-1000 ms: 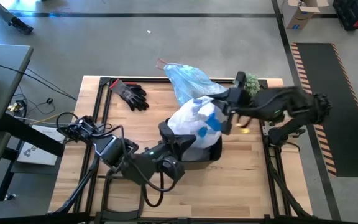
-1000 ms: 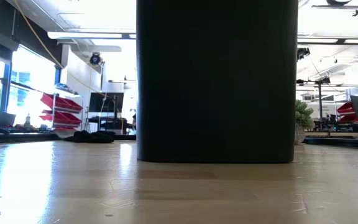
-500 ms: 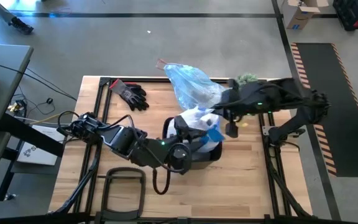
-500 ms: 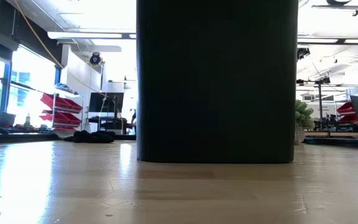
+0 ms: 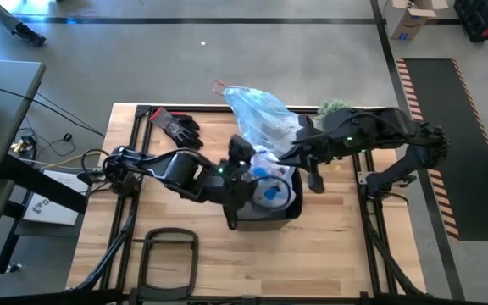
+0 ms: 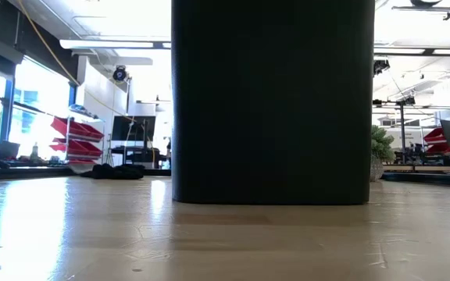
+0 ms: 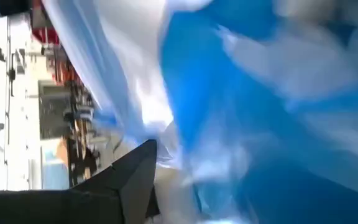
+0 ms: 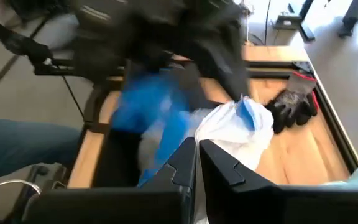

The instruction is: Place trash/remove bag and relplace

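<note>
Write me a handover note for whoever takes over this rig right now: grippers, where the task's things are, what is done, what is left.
Left gripper: over the black bin, at the white bag; open or shut unclear.
Right gripper: shut, at the bin's far rim, beside that bag.
Light-blue bag: out of the bin, lying behind it on the table.
Done: blue bag removed.
Left: seat the white bag as the new liner.

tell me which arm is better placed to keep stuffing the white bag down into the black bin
Left, probably. The left gripper is right over the black bin, on the white bag, with blue and white plastic filling its wrist view. The right gripper is shut at the bag's far edge.
</note>
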Motion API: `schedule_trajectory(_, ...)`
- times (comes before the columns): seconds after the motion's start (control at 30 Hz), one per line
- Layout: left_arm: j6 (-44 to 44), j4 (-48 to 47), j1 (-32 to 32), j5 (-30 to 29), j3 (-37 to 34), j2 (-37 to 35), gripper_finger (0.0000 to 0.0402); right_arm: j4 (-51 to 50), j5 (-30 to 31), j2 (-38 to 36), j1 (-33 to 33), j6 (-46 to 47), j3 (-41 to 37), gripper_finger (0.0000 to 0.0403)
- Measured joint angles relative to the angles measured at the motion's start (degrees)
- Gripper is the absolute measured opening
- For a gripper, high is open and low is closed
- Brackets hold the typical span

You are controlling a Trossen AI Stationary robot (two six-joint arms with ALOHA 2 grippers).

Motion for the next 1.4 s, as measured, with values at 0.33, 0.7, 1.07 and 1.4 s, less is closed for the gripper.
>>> schedule_trajectory(0.33,-0.24,3.16,-0.35,0.33,0.00,-0.02,0.0137,5.44,-4.57,-1.82,0.17,-0.08,0.04,0.0000)
schedule_trajectory(0.7,11.13,25.11,-7.61,-4.00,-0.02,-0.97,0.0002,6.14,-2.26,-3.48,0.08,0.23,0.05,0.0000)
schedule_trajectory(1.07,9.22,38.43,-12.94,-6.05,-0.02,-11.71,0.0000,16.92,6.78,-3.13,-3.80,2.25,0.04,0.0000)
schedule_trajectory(1.4,-7.71,31.13,-4.37,14.11,-0.02,-13.11,0.0012,24.09,-17.51,1.37,-7.42,2.51,0.05,0.0000)
